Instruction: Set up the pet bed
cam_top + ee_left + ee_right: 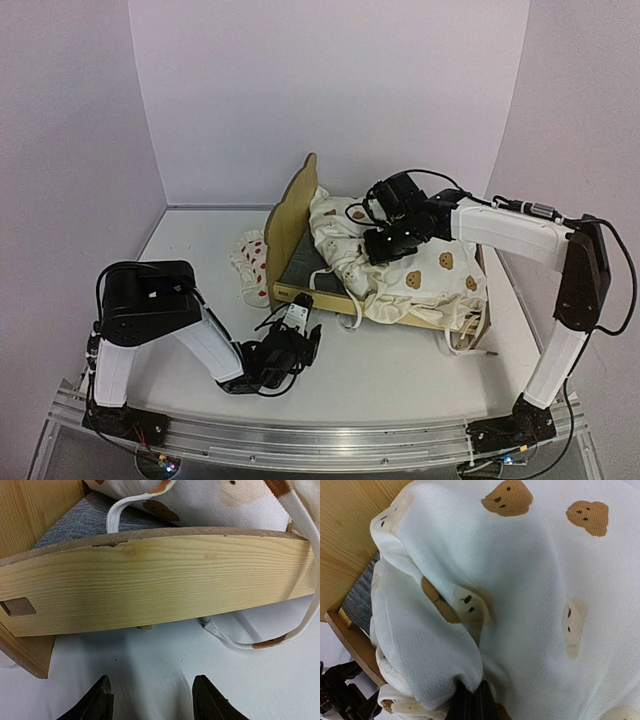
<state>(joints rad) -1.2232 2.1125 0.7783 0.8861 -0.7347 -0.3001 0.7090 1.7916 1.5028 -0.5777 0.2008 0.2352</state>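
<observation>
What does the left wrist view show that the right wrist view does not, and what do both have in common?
Only the left wrist view: the side rail of the pet bed from outside, the open, empty left gripper above the white table, and a loose tie hanging over the rail. Only the right wrist view: the right gripper shut on a fold of the cushion. Both: the bear-print cushion, the grey felt base and the plywood headboard.
</observation>
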